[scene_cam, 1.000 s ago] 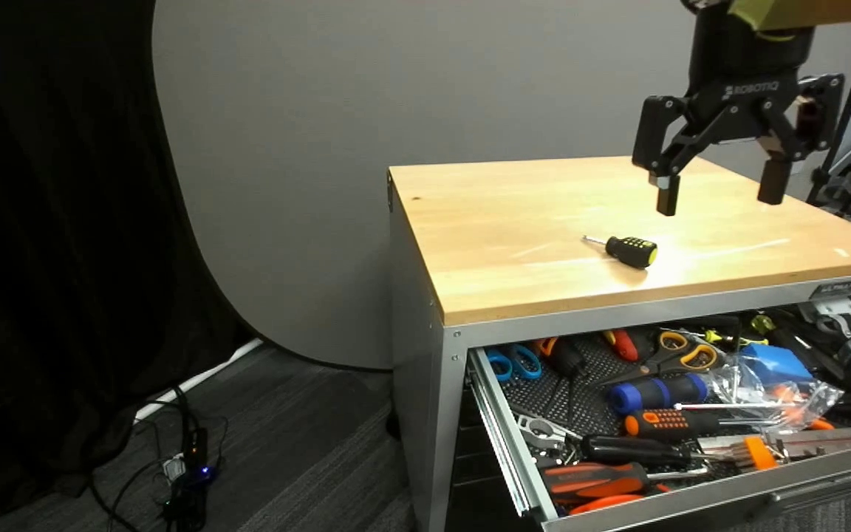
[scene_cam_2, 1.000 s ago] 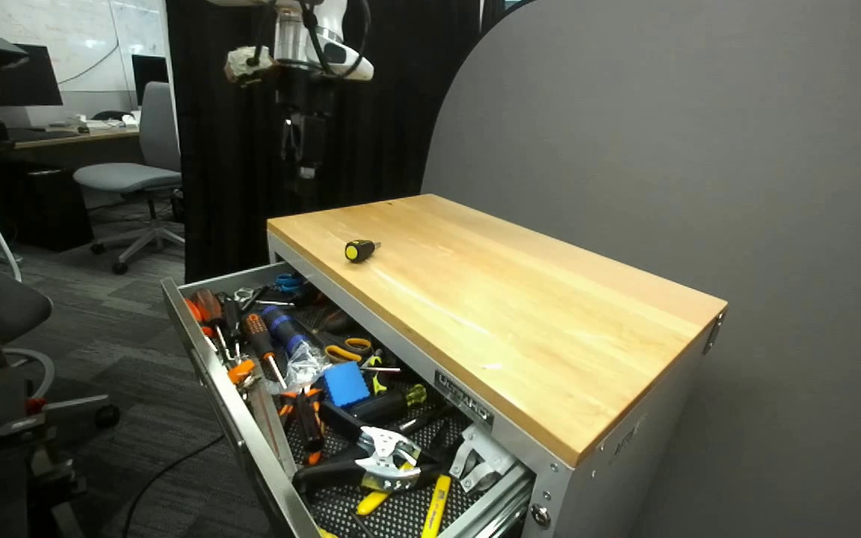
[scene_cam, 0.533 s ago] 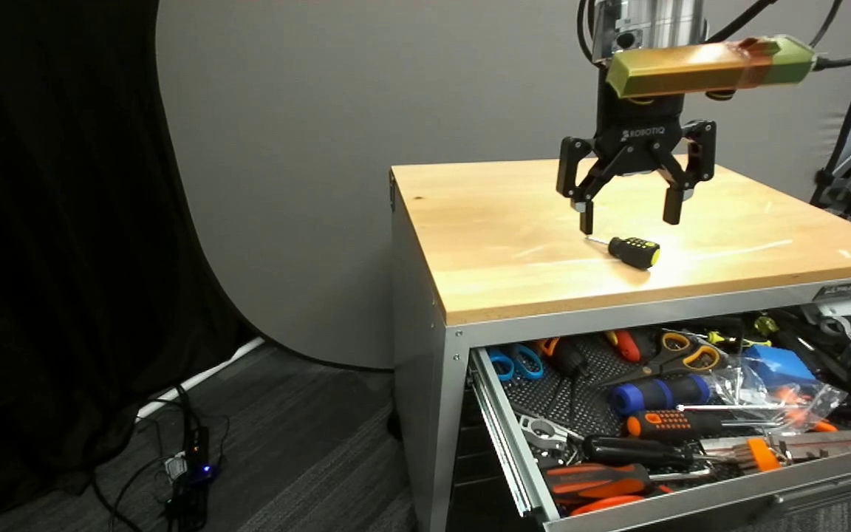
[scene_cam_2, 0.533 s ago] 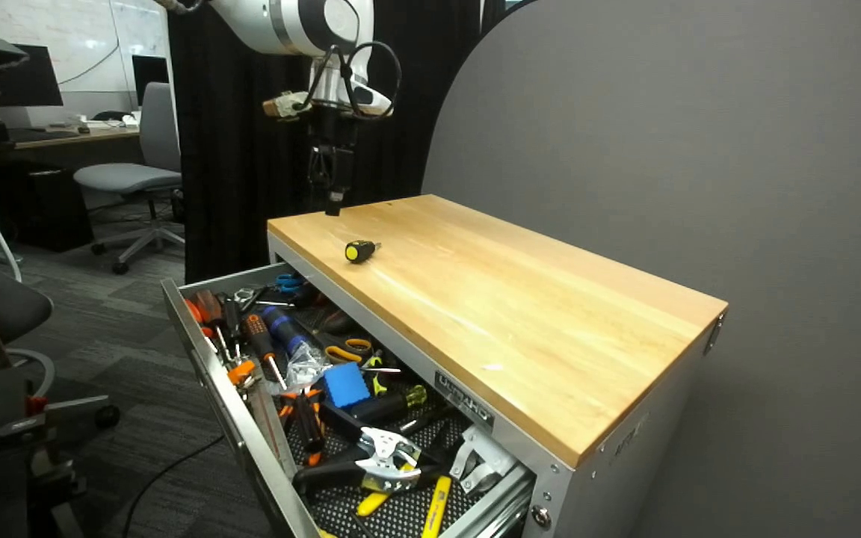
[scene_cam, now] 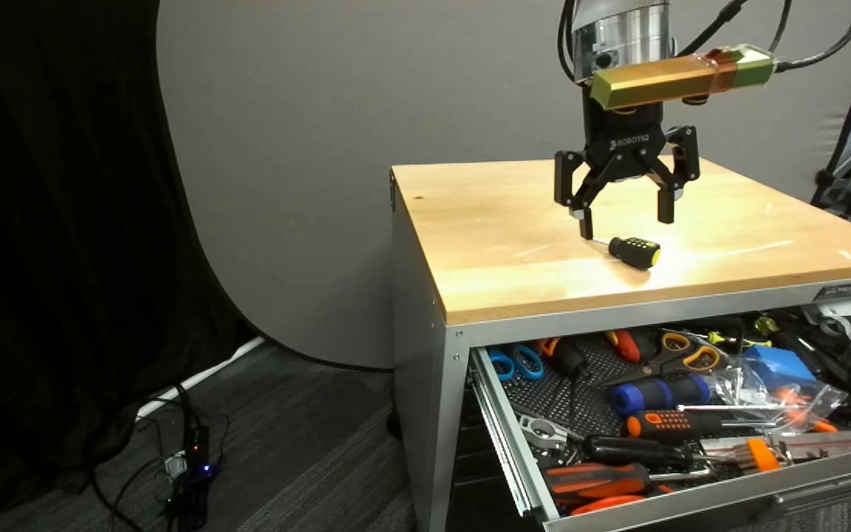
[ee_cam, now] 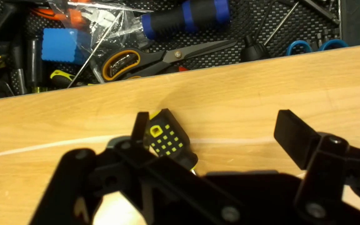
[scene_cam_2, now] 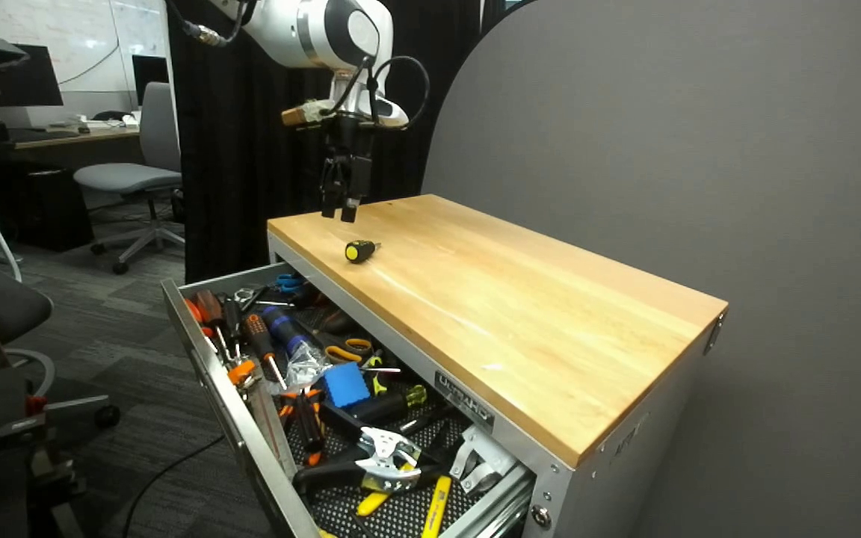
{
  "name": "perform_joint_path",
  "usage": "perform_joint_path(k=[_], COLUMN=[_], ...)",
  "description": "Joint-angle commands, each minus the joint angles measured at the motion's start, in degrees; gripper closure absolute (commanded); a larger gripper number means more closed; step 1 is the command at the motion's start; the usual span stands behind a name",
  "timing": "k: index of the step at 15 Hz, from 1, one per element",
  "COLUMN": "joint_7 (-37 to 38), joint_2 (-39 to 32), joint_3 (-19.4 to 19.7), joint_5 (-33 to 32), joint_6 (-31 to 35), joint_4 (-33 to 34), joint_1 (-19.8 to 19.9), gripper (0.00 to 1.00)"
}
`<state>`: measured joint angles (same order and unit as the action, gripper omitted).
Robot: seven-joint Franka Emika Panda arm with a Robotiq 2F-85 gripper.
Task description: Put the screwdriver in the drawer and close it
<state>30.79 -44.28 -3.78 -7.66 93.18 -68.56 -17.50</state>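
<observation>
Glossy wooden cabinet top [scene_cam_2: 505, 299], smooth metal drawer [scene_cam: 691, 499], matt-handled screwdriver [ee_cam: 171, 137], crinkled plastic bag [scene_cam_2: 306, 365].

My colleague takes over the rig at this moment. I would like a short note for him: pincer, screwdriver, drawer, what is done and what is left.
Pincer: open, holding nothing, above the wooden top, near the screwdriver.
Screwdriver: lying on its side on the top, handle end toward the drawer.
Drawer: pulled out, other tools inside.
Done: drawer open; screwdriver not yet gripped.
Left: probably centre over the handle first (it looks off-centre in the wrist view), then grip, lift, lower into the drawer, release, push the drawer shut.
</observation>
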Motion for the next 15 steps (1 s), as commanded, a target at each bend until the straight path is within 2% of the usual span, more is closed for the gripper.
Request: perform_joint_path(k=[1, 4, 5, 11, 15], joint_7=[-3.2, -3.0, -2.4, -3.1, -4.1], joint_2=[-5.1, -7.1, -4.3, -6.8, -9.1], joint_3=[1.7, 2.2, 1.5, 1.5, 3.1], joint_5=[0.1, 1.1, 0.1, 0.0, -0.3], joint_6=[-5.8, -7.3, -4.0, -3.9, -4.6], joint_4=[9.1, 12.5, 6.5, 10.2, 13.2], joint_1=[-0.4, -0.3, 0.2, 0.4, -0.4], gripper=[0.0, 0.0, 0.0, 0.0, 0.0])
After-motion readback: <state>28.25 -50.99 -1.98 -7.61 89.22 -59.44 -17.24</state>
